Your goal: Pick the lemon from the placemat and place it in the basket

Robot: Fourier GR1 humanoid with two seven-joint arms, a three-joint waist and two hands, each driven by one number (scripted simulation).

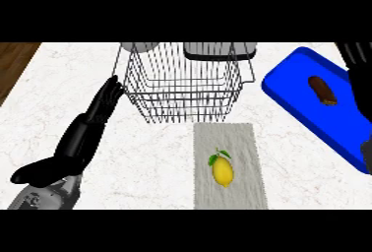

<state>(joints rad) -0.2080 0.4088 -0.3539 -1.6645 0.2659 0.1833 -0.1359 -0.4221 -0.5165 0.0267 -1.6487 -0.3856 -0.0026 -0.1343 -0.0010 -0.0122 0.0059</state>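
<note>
the lemon lies on the grey placemat, toward the mat's near end, its long axis running away from the robot and a small green leaf at its far tip. nothing touches it. the placemat sits flat on the pale marbled bench, just on the near side of the wire basket, which stands upright with its open top showing and nothing visible inside it. behind the basket, at the far edge of the bench, two grey rounded objects are partly in view; what they are cannot be told. to the right of the basket and mat a blue board lies at an angle, with a brown oblong item resting on its far part. the left hand shows at the left of the view, well apart from the lemon, its fingers straight and held together, pointing toward the basket's left side, with the thumb sticking out low at the left; it holds nothing. the right hand shows only as a dark shape at the right edge, above the blue board, and whether its fingers are open or curled cannot be told. a strip of brown wood shows at the far left, beyond the bench.
</note>
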